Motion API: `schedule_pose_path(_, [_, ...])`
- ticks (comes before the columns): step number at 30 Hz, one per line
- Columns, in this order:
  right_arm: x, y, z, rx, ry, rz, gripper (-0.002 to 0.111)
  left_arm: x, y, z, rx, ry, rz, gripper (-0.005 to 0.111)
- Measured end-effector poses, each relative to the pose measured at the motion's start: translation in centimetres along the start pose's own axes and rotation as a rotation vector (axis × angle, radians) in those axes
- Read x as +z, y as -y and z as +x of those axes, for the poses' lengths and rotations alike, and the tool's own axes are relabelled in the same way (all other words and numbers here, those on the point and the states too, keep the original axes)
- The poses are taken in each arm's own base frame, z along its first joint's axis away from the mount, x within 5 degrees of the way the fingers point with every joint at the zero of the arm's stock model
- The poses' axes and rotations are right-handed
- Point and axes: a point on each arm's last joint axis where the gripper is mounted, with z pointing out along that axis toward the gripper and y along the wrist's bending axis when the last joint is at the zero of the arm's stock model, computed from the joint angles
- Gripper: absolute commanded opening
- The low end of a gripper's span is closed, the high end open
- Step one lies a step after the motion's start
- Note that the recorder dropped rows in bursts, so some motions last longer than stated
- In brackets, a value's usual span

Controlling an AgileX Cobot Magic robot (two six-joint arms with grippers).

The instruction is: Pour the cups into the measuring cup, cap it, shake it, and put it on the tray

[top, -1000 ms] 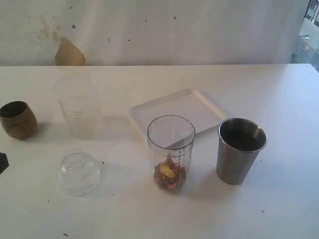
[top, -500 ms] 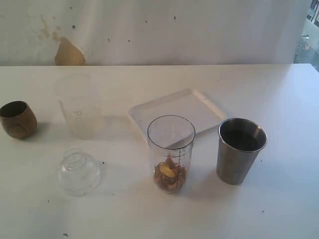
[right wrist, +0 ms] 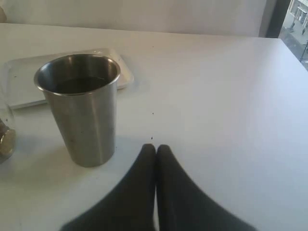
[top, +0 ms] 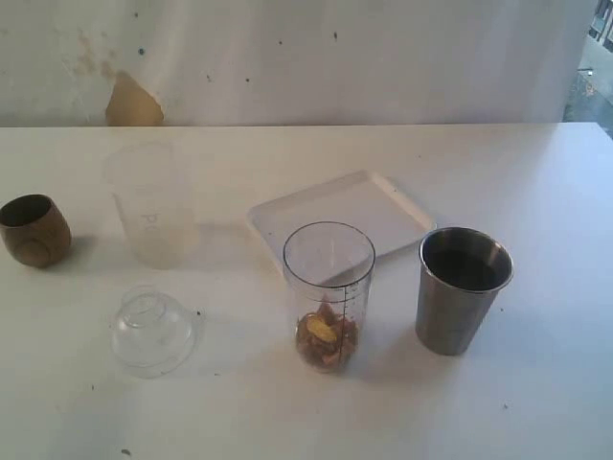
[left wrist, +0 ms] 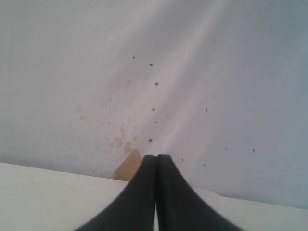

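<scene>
The clear measuring cup stands upright in the middle front of the table, with brown and yellow bits at its bottom. The steel tumbler stands to its right; the right wrist view shows the tumbler with dark contents. The brown wooden cup sits at the far left. The white tray lies behind the measuring cup. My left gripper is shut, empty, and faces the back wall. My right gripper is shut, empty, just off the tumbler. Neither gripper shows in the exterior view.
A frosted plastic cup stands at the back left. A clear dome lid rests on the table in front of it. The stained white wall runs behind the table's far edge.
A dark part at the exterior view's left edge has gone out of view. The objects on the table have not moved.
</scene>
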Motion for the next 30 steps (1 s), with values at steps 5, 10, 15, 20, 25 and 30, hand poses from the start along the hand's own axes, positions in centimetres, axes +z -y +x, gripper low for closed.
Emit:
schedule_pose_path(5, [0.0, 0.0, 0.0, 0.000, 0.000, 0.000, 0.000, 0.0, 0.0, 0.1, -0.004, -0.007, -0.002, 0.000])
schedule_pose_path(10, [0.0, 0.0, 0.0, 0.000, 0.000, 0.000, 0.000, 0.0, -0.1, 0.6, -0.233, -0.065, -0.014, 0.000])
schedule_pose_path(15, [0.0, 0.0, 0.0, 0.000, 0.000, 0.000, 0.000, -0.1, -0.2, 1.9, -0.261, -0.142, -0.030, 0.000])
schedule_pose_path(20, [0.0, 0.0, 0.0, 0.000, 0.000, 0.000, 0.000, -0.5, -0.8, 5.5, -0.215, -0.331, -0.075, 0.000])
schedule_pose_path(25, [0.0, 0.0, 0.0, 0.000, 0.000, 0.000, 0.000, -0.6, -0.9, 5.9, -0.204, -0.374, -0.084, 0.000])
schedule_pose_path(30, [0.0, 0.0, 0.0, 0.000, 0.000, 0.000, 0.000, -0.6, -0.9, 5.9, -0.204, -0.374, -0.084, 0.000])
